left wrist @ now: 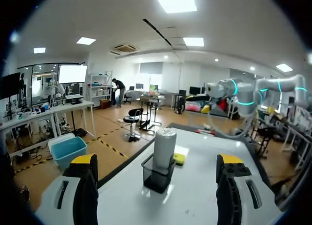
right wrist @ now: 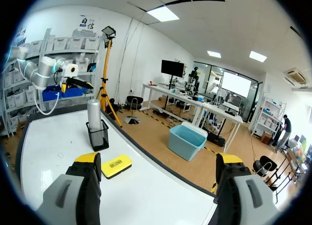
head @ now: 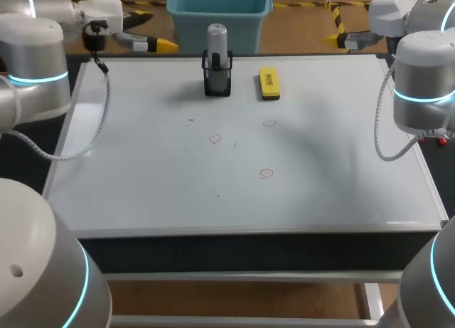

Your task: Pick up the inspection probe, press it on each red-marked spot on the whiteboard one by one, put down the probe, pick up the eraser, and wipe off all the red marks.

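Note:
The grey cylindrical probe (head: 217, 40) stands upright in a black mesh holder (head: 217, 79) at the far middle of the whiteboard (head: 142, 171). To its right lies the yellow eraser (head: 269, 82). Three small red marks (head: 215, 138) (head: 269, 122) (head: 266, 173) are drawn mid-board. My left gripper (head: 151, 30) hovers open off the far left corner, and in its wrist view the gripper (left wrist: 156, 161) faces the probe (left wrist: 164, 146) and eraser (left wrist: 179, 158). My right gripper (head: 340, 35) is open at the far right corner. Ahead of it (right wrist: 158, 159) lie the eraser (right wrist: 116, 166) and probe (right wrist: 93, 112).
The whiteboard covers nearly the whole tabletop, with a raised frame (head: 234, 231) along its near edge. Faint dark specks (head: 190, 120) sit left of the marks. My arms' cables (head: 105, 107) (head: 384, 129) hang over the board's left and right sides.

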You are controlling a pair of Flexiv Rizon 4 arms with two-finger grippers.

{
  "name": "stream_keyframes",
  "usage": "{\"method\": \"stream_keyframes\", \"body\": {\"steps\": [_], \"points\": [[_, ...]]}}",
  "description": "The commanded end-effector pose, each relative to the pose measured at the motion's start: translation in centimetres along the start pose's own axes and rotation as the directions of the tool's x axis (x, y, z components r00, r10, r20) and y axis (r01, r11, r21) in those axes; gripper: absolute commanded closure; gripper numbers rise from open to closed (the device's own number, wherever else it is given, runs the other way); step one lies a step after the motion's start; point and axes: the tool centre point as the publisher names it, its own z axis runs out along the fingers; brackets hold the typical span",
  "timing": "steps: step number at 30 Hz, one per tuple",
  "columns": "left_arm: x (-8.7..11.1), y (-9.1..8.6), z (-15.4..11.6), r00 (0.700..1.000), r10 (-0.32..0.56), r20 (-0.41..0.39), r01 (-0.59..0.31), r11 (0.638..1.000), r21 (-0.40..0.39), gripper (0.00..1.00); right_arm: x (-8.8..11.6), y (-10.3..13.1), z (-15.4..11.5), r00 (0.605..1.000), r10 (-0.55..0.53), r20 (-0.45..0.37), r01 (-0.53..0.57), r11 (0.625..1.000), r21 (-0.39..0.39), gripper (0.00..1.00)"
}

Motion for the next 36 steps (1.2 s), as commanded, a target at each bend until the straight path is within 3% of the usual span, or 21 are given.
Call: {"method": "stream_keyframes", "body": {"steps": [1, 19, 36], "points": [[-0.9, 1.0, 2.3, 0.989, -0.003, -0.148, 0.004, 1.000, 0.006, 0.00, 0.0, 0.0, 0.0, 1.000, 0.000, -0.001, 0.000, 1.000, -0.001, 0.00], [0.7, 2.6, 8.4, 0.948, 0.033, -0.318, 0.010, 0.991, 0.133, 0.00, 0.0, 0.0, 0.0, 1.000, 0.000, -0.001, 0.000, 1.000, -0.001, 0.00], [0.5, 2.1, 13.3, 0.906, 0.094, -0.412, -0.017, 0.982, 0.187, 0.00, 0.0, 0.0, 0.0, 1.000, 0.000, -0.001, 0.000, 1.000, -0.001, 0.00]]}}
